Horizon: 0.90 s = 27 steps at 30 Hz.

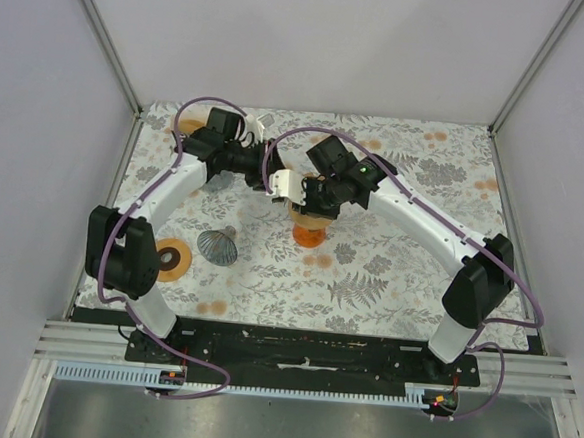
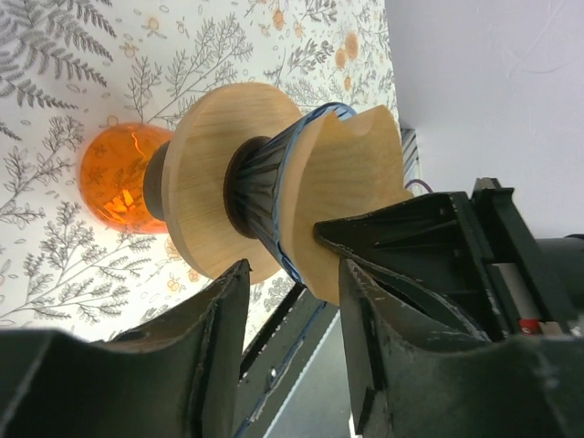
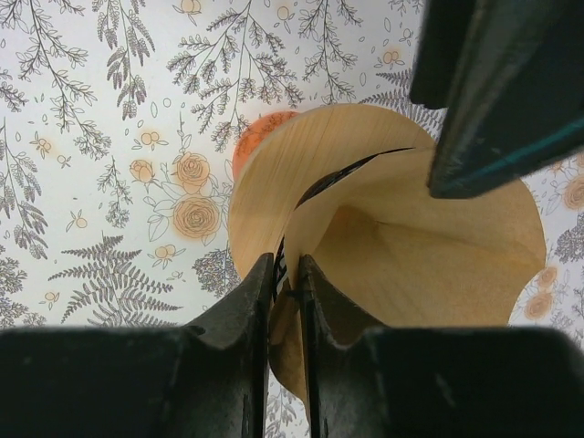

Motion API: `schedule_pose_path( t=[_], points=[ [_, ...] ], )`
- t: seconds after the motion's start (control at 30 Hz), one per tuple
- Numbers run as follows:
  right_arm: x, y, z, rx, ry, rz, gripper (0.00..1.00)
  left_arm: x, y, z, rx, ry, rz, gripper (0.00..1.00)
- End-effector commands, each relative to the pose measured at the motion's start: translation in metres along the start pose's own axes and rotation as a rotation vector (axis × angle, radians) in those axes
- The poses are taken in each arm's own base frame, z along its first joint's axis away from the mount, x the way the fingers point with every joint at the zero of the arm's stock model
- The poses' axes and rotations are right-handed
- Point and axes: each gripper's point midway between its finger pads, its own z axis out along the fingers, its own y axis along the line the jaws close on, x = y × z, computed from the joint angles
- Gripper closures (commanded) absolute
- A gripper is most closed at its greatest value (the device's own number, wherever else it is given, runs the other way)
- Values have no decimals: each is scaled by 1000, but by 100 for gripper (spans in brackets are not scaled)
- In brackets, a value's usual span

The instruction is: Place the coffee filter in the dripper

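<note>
Filter (image 3: 429,246) sits in dripper (image 2: 205,182); right jaws pinch filter's rim

Tan paper coffee filter (image 3: 429,246) nests in the wire-cone dripper (image 2: 263,196) — wooden collar, standing upright.

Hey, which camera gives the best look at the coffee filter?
Right wrist: the coffee filter fills the frame, open cone facing the camera. Left wrist shows it side-on in the dripper. Top external: arms hide most of it.

bright, even light, soft shadows; wrist views blur at near edge.
</note>
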Motion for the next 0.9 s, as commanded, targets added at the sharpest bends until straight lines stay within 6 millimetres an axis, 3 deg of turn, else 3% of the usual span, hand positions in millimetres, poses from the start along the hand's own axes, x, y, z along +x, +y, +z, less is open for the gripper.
schedule_pose_path(
  t=[0.0, 0.03, 0.27, 0.5, 0.7, 0.87],
  points=[
    [3, 0, 4, 2, 13, -15, 78, -21, -21, -14, -4, -51, 142, 47],
    [2, 0, 4, 2, 14, -16, 77, -22, -22, -15, -8, -54, 153, 44],
    [-10, -5, -12, 42, -26, -17, 44, -33, -21, -25, -40, -79, 190, 38],
    [-36, -9, -46, 97, -120, -49, 22, -45, -21, -38, -83, -110, 259, 34],
    [-63, -10, -82, 144, -224, -88, 11, -62, -11, -61, -119, -155, 271, 32],
    [-99, -3, -100, 191, -308, -146, 10, -81, 14, -105, -184, -228, 268, 31]
  ],
)
